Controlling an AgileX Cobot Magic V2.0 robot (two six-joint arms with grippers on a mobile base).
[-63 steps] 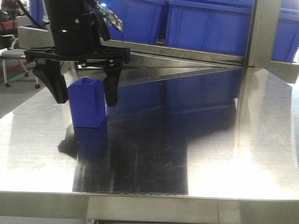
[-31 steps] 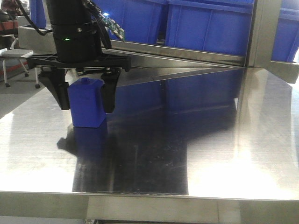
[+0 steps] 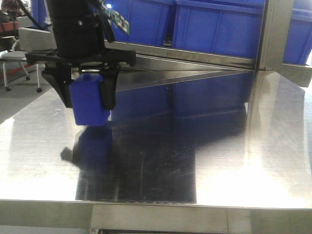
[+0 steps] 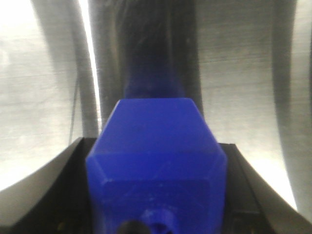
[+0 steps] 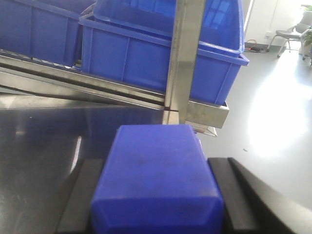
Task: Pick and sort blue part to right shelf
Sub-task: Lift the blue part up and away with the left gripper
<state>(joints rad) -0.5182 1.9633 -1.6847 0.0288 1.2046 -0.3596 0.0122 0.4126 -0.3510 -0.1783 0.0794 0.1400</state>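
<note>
Vertically, left pincer (image 3: 87, 106) clamps blue part (image 3: 87, 97); right pincer (image 5: 156, 163) holds blue block (image 5: 156, 185).

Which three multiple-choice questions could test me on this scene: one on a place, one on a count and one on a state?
1. Where do the blue bins stand?
A on the floor; B on the steel shelf; C on a chair.
2. How many end effectors hold a blue piece?
A none; B one; C two.
3. How is the left end effector?
A wide open; B shut on the blue part; C out of view.

Answers:
1 B: the bins rest on the shelf rail.
2 C: the left one holds the blue part, and the right end effector holds a second blue block.
3 B: its fingers press both sides of the part, clear of the table.
</note>
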